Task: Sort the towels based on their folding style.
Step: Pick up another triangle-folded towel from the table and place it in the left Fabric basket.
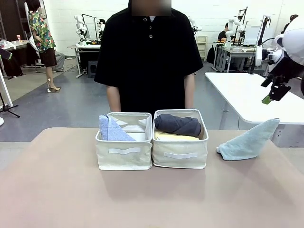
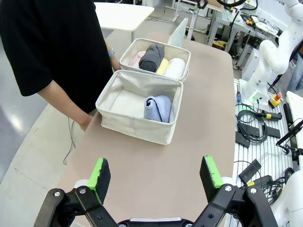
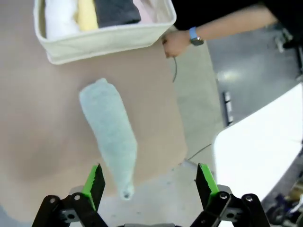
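**Pale teal towel (image 1: 248, 141) not yet sorted**

We log the table (image 1: 57, 190), with the person (image 1: 147, 57) standing at its 12 o'clock edge. Two cream baskets sit side by side just in front of them. The left basket (image 1: 124, 159) holds the lavender-blue towel (image 1: 110, 129), a cone fold. The right basket (image 1: 180, 156) holds rolls: dark grey towel (image 1: 178, 125), yellow towel (image 1: 173, 137), white towel (image 2: 176, 67), pink towel (image 2: 138, 57). We read this as one basket per folding style.

The pale teal towel, also a cone fold, lies on its side at 3 o'clock of the right basket and apart from it. Its narrow tip is at or past the table's edge.

The right gripper (image 3: 149, 182) hangs well above it, jaws spread wide and empty, apparently lined up for a descent. The left gripper (image 2: 155, 172) is likewise spread and empty over bare table toward 9 o'clock of the left basket, seemingly parked clear.

We judge the teal cone belongs beside the lavender one.
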Available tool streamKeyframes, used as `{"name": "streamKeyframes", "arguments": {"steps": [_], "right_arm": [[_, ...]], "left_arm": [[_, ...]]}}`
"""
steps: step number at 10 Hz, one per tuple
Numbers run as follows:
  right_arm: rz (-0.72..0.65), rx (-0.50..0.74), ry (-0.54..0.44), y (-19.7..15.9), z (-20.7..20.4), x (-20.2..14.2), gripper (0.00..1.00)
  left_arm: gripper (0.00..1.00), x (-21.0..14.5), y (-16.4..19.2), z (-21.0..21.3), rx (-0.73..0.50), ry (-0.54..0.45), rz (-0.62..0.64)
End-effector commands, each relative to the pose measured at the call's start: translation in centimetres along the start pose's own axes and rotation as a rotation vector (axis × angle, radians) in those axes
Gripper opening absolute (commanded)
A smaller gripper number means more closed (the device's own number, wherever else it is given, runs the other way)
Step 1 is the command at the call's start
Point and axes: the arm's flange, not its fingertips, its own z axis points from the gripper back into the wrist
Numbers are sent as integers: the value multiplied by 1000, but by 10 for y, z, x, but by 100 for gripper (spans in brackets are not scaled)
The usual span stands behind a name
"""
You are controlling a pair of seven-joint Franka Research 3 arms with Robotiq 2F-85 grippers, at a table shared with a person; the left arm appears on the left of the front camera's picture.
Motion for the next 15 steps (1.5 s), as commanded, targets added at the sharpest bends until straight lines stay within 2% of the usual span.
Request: {"name": "streamKeyframes", "arguments": {"steps": [1, 2, 3, 6, 8, 10, 12, 15], "right_arm": [[70, -22, -93, -13, -15, -13, 100], [-13, -19, -80, -14, -21, -13, 100], [57, -11, -21, -6, -9, -2, 100], [47, -15, -39, -9, -15, -4, 100], [124, 118, 73, 4, -22, -14, 100], [95, 210, 122, 10, -14, -14, 100], [57, 239, 216, 5, -23, -19, 100], [43, 281, 267, -6, -55, -20, 100]], "left_arm": [[98, 1, -1, 1, 6, -2, -1], [98, 1, -1, 1, 6, -2, -1], [98, 1, -1, 1, 6, -2, -1], [98, 1, -1, 1, 6, -2, -1], [98, 1, -1, 1, 6, -2, -1], [98, 1, -1, 1, 6, -2, -1], [98, 1, -1, 1, 6, -2, -1], [98, 1, -1, 1, 6, -2, -1]]}}
